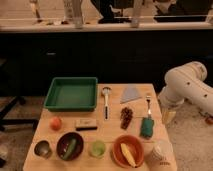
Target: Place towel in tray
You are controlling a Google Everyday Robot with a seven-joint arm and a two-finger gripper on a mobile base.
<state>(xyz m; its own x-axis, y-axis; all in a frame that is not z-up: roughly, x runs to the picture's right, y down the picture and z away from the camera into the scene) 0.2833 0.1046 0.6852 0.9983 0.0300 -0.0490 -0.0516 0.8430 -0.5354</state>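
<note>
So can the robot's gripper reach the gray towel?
Probably yes. The gripper hangs beside the table's edge, and the towel lies uncovered nearby, with only a flat fork between them.

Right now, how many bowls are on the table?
2. A dark bowl at the front left holds a green vegetable; an orange bowl at the front right holds a banana. None seems hidden. The claw hangs beside the table's right edge.
</note>
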